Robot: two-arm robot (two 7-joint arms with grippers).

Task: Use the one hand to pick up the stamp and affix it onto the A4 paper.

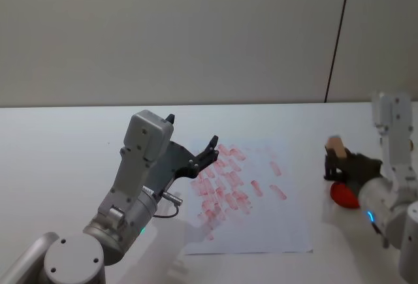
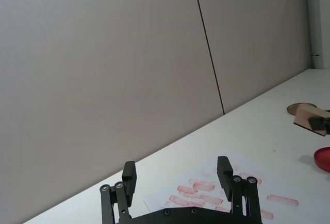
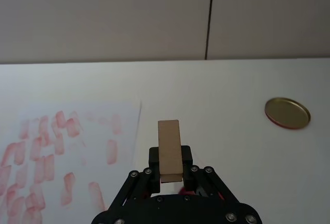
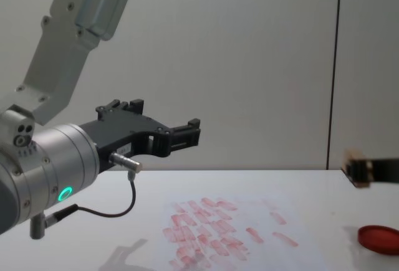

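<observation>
Wooden and tan, the stamp [image 3: 169,152] stands clamped between the jaws of the right gripper [image 1: 343,165], at the right edge of the head view, above the red ink pad [image 1: 344,194] and well to the right of the A4 paper [image 1: 287,232]. The jaws hold only its lower part, so a tilt in the grip could press one edge down and leave a partial mark. The paper lies loose on the table [image 1: 59,147]; a sticky inked face might lift or drag the sheet. Many red marks crowd its left half, so a poor aim would overprint. The left gripper [image 4: 187,133], jaws apart, hangs idle over the sheet's left edge.
</observation>
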